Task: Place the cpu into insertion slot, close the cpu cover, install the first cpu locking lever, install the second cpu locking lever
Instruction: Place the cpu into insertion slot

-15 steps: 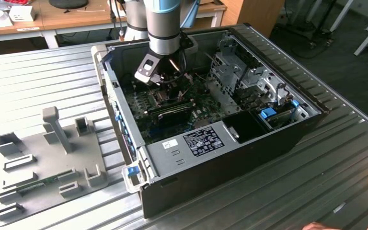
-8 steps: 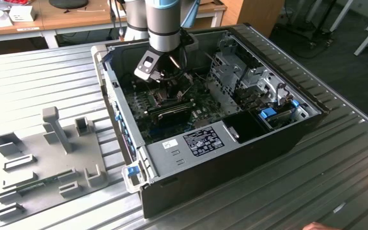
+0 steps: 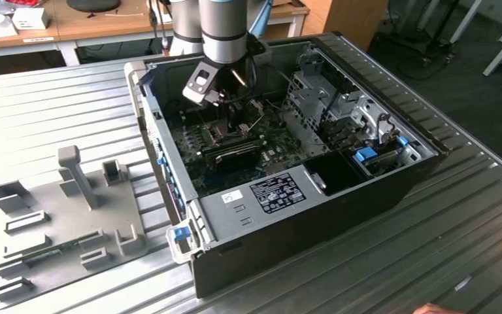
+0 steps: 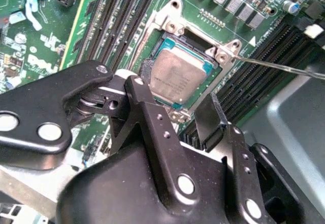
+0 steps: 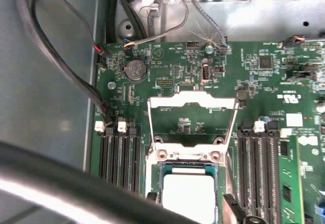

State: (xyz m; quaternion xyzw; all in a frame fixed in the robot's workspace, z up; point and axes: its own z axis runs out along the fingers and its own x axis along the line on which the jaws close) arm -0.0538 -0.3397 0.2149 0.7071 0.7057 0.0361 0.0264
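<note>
cpu (image 5: 188,193) seated in insertion slot (image 4: 171,27), between spread fingers (image 4: 145,96) of gripper (image 4: 176,88), which holds nothing. Risk: a fingertip catching the cpu edge could tilt it off-seat.

Exterior view stands high and apart, facing down into the open computer case (image 3: 303,229) on the ribbed table (image 3: 59,98). Both wrist views sit close above the green circuit board (image 4: 84,33) (image 5: 264,89); they share the cpu (image 4: 177,79) (image 5: 188,196) in the insertion slot (image 4: 190,40) (image 5: 185,156).
</note>
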